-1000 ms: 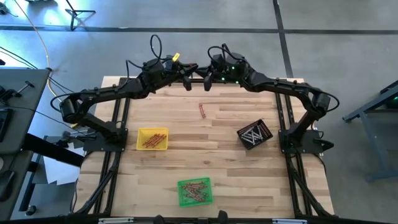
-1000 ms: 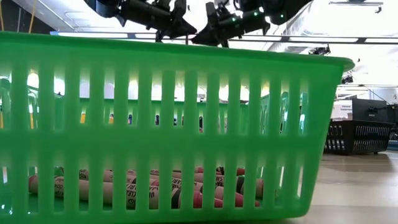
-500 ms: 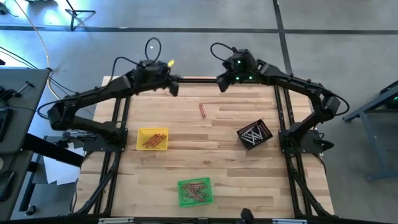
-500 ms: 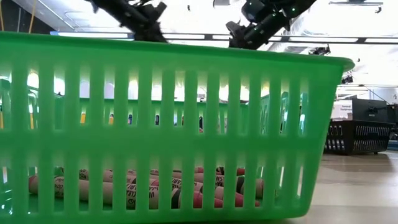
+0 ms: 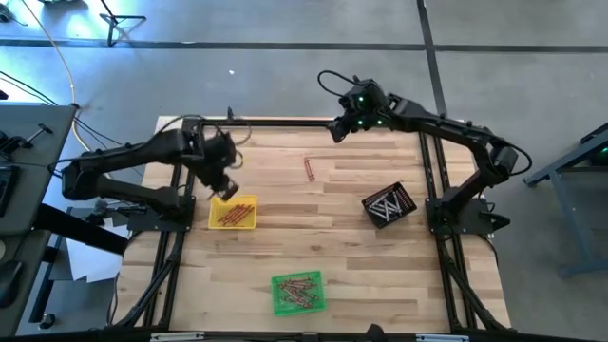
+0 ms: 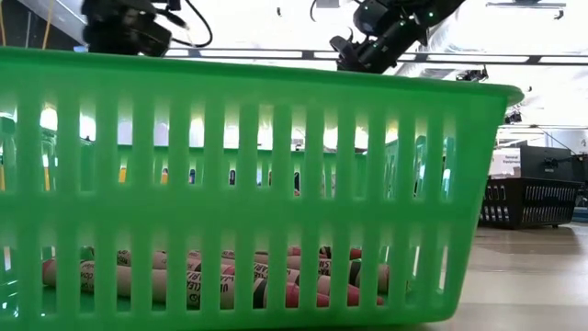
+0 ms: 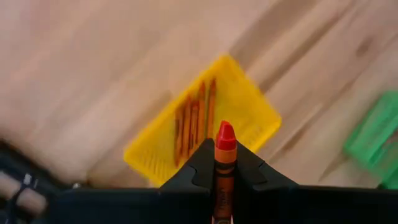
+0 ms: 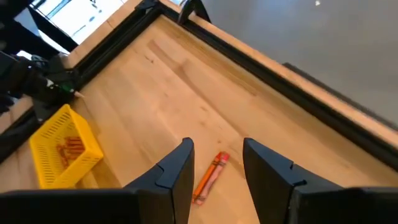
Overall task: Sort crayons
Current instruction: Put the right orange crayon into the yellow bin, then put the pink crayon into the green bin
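My left gripper [image 5: 226,185] hangs over the far left edge of the yellow tray [image 5: 234,212] and is shut on an orange-red crayon [image 7: 225,155]. The yellow tray holds several orange crayons [image 7: 194,118]. My right gripper [image 5: 337,128] is open and empty, high near the table's far edge. Below it, two or three reddish crayons [image 5: 309,168] lie loose on the wood; they also show between its fingers in the right wrist view [image 8: 210,174]. The green tray [image 5: 297,292] holds several brownish crayons. The black tray [image 5: 389,205] holds pale ones. My left gripper pinches the crayon's wrapped body [image 7: 224,171] between its two fingers. The crayon lies across the fingers, and its red tip [image 7: 226,134] sticks out past the fingertips. The fingers point down, slanting toward the yellow tray. The crayon is lifted clear.
The green tray [image 6: 257,184] fills the low view at the table's near edge. A dark frame rail [image 5: 285,122] runs along the far edge. Bare wood lies between the three trays.
My left gripper has gone from the far middle, close to my right gripper, toward the table's left and near edges and down toward the yellow tray. My right gripper has drawn a little toward the right along the far edge, then kept still.
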### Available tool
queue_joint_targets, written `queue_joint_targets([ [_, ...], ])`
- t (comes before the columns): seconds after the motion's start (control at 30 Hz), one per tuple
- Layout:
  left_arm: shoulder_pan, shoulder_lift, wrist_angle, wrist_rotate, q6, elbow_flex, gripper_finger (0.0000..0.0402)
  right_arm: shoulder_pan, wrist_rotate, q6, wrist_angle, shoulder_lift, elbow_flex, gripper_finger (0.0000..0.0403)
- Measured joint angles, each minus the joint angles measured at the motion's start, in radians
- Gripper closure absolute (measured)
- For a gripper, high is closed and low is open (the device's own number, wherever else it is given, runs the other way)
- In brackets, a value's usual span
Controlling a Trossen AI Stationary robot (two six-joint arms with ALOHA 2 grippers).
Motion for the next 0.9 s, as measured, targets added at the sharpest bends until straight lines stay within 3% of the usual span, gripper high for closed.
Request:
queue_joint_targets([
  [0.27,-0.162,0.006,0.077,-0.042,-0.037,-0.138,0.0395,0.076,0.096,0.011,-0.025,0.000,0.000,0.0274],
  [0.53,-0.186,0.016,0.212,-0.041,-0.080,-0.296,0.0380,0.124,0.128,0.007,-0.028,0.000,0.000,0.0274],
  [0.9,-0.189,0.016,0.363,-0.043,-0.105,-0.342,0.0353,0.130,0.129,0.004,-0.028,0.000,0.000,0.0274],
])
